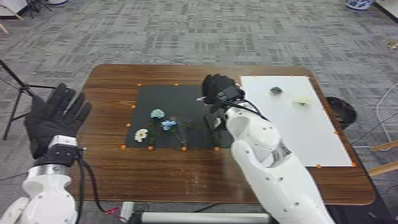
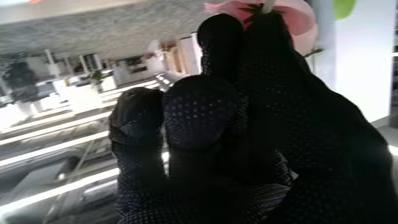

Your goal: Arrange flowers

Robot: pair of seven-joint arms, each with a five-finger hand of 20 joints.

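In the head view, my right hand is over the upper right part of the black mat. In the right wrist view, a pink flower is at the fingertips of my right hand, its pale stem pinched between thumb and finger. A pale blue flower, a brighter blue flower and a white flower lie on the mat's left half. Away from them, beyond the table's left edge, my left hand is open with its fingers straight.
A white board covers the table's right side, with a small dark green item and a pale yellow piece on it. Orange markers line the mat and board. A black bin stands beyond the table's right edge.
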